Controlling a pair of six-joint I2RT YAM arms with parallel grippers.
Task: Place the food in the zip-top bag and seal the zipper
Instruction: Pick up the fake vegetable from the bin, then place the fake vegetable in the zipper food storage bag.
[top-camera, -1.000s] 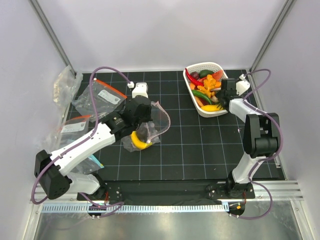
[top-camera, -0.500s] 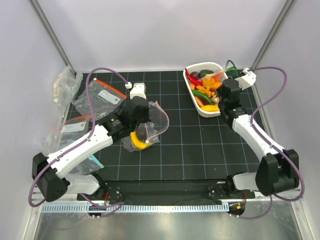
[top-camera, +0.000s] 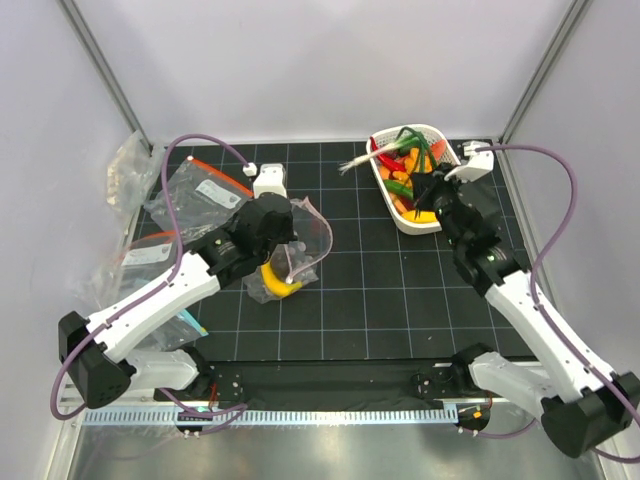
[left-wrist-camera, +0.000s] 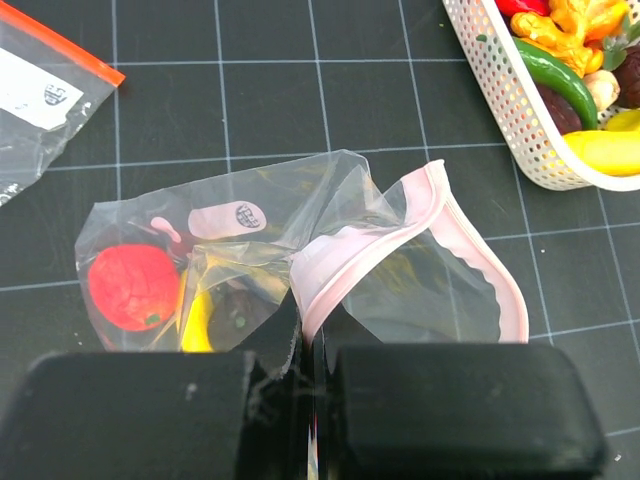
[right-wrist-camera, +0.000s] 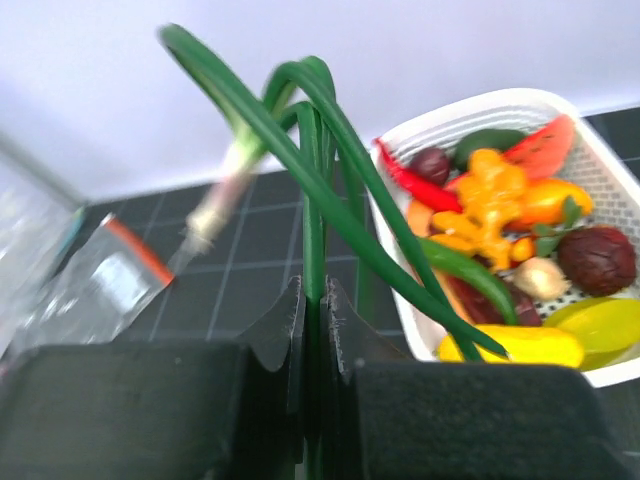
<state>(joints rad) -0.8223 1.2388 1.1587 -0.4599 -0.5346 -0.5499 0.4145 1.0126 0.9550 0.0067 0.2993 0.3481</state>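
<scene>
The clear zip-top bag (top-camera: 312, 238) lies left of centre with its mouth gaping. My left gripper (top-camera: 288, 250) is shut on its pale pink zipper (left-wrist-camera: 440, 225) edge, as the left wrist view shows (left-wrist-camera: 308, 335). Inside the bag (left-wrist-camera: 300, 215) are a red piece (left-wrist-camera: 132, 287), a yellow banana (left-wrist-camera: 197, 322) and a dark piece (left-wrist-camera: 240, 310). My right gripper (top-camera: 427, 182) is shut on a toy green onion (top-camera: 385, 155) and holds it above the basket. In the right wrist view the gripper (right-wrist-camera: 314, 300) clamps the green stalks (right-wrist-camera: 312, 190).
The white basket (top-camera: 438, 130) at the back right holds the other food (right-wrist-camera: 490, 200): red chili, orange, green, yellow and dark pieces. Clear bags with orange-red strips (top-camera: 205, 190) lie at the far left. A yellow banana (top-camera: 278, 287) shows beside the left gripper.
My right arm has lifted the green onion out of the basket and swung it up and left. The left gripper keeps its hold on the bag, almost still.
</scene>
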